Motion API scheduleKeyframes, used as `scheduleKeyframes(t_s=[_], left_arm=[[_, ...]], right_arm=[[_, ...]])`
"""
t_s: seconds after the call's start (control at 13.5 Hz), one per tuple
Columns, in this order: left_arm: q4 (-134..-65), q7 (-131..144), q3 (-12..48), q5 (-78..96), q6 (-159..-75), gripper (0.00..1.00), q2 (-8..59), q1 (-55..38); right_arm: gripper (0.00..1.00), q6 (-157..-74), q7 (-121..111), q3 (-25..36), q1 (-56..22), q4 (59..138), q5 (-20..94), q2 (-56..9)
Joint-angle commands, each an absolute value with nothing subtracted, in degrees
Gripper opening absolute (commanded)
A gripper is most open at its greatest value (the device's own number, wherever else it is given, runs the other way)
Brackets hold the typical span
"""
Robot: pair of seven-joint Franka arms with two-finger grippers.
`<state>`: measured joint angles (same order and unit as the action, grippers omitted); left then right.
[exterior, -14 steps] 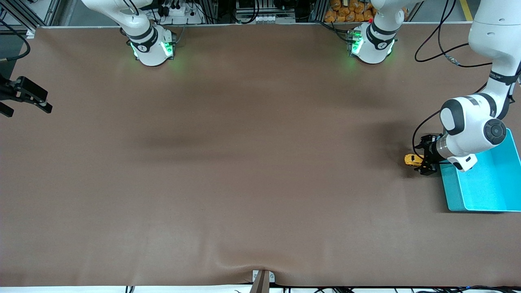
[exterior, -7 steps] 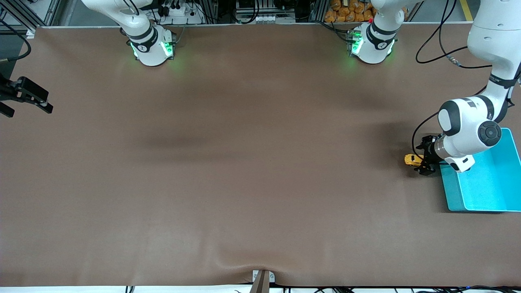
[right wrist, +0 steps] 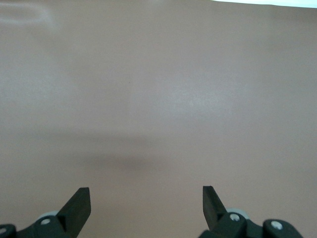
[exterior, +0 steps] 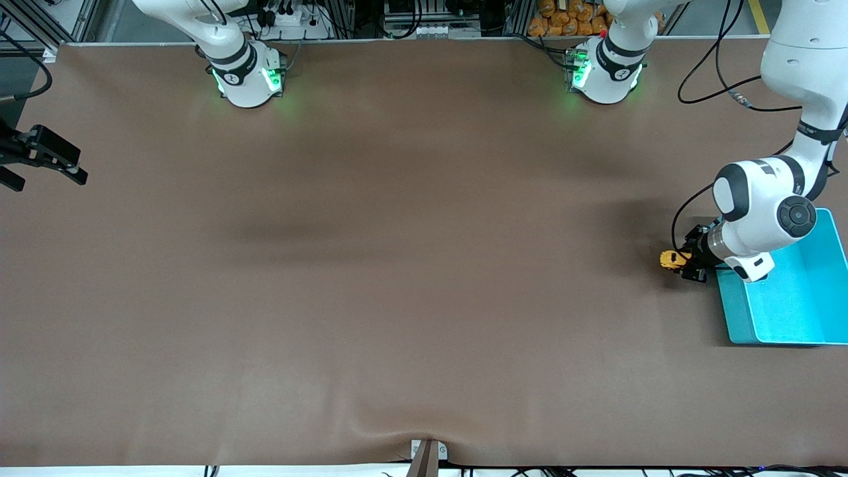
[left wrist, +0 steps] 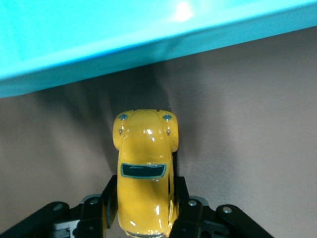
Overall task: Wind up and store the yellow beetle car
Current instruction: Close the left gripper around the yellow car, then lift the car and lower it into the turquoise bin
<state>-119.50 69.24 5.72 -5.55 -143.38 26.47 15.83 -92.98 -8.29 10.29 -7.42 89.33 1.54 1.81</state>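
Note:
The yellow beetle car (exterior: 670,259) is on the brown mat, right beside the turquoise bin (exterior: 729,311) at the left arm's end of the table. My left gripper (exterior: 689,260) is shut on the car, one finger on each side. In the left wrist view the car (left wrist: 145,163) sits between the black fingers (left wrist: 110,198) with its rounded end toward the bin wall (left wrist: 99,44). My right gripper (exterior: 45,176) waits open and empty over the right arm's end of the table. In the right wrist view it (right wrist: 144,201) shows only bare mat.
The brown mat (exterior: 411,265) covers the whole table and has a small wrinkle at the edge nearest the camera. Both arm bases stand along the farthest edge. A black cable loops over the mat near the left arm.
My left gripper's fingers have closed in on the car, and the wrist has shifted slightly. The right arm has barely moved.

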Motion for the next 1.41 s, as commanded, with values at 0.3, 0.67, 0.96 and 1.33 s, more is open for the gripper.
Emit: scheduleKeyframes(t_s=[0.3, 0.67, 0.96, 1.33], left_arm=[[-117.87, 63.92, 6.41, -9.05, -132.37, 0.0, 14.16, 12.13], [-114.18, 44.17, 5.89, -8.96, -131.22, 0.0, 14.59, 16.86], [-108.39, 24.93, 5.98, -8.88, -131.22, 0.0, 18.0, 24.15], [-100.38, 5.83, 5.98, -8.35, -131.22, 0.0, 25.04, 29.7]], right_arm=[[1.0, -92.2, -7.29, 10.72, -7.82, 87.98, 1.32, 1.14], [1.0, -92.11, -7.03, 10.72, -8.09, 88.15, 1.23, 1.05], [1.0, -92.11, -7.12, 10.72, -8.0, 88.15, 1.23, 1.05], [1.0, -92.02, -7.12, 10.72, -8.09, 88.07, 1.23, 1.05]])
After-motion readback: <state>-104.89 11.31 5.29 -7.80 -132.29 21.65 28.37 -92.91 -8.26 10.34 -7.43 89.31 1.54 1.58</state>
